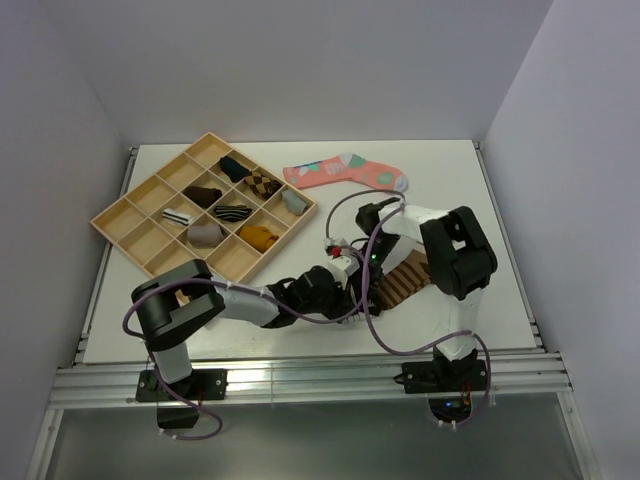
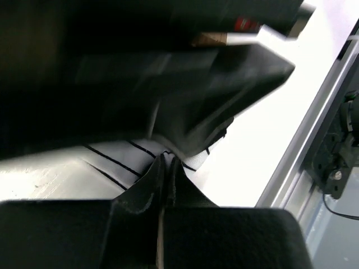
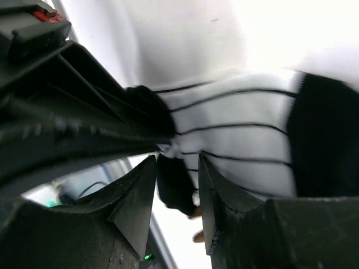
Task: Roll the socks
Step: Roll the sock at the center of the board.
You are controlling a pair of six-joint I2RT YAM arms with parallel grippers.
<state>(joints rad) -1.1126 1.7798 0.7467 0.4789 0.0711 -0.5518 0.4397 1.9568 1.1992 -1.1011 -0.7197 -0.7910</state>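
Nearest the bases, the table [image 1: 480, 200] shows a bare strip along its near edge, and both arms fold inward over it to meet at mid-table. Coming in from the left, the left gripper [image 2: 166, 162] has its jaws closed, seemingly pinching a thin fold at the edge of the white striped sock [image 3: 235, 140]. Facing it, the right gripper [image 3: 176, 162] has its jaws parted, with a black end of that sock hanging in the gap, unclamped. Most of the sock spreads beyond the right fingers. Its long axis I cannot tell, since both wrists cover it from above. Both grippers sit equally close, so the next move probably has the right jaws moving off without taking that black end while the left holds. Just right of them the brown banded sock [image 1: 405, 280] lies partly under the right arm, close enough to be dragged along. Farther back there is open room, with the tray [image 1: 150, 180] at far left and the pink sock [image 1: 345, 172] well apart.
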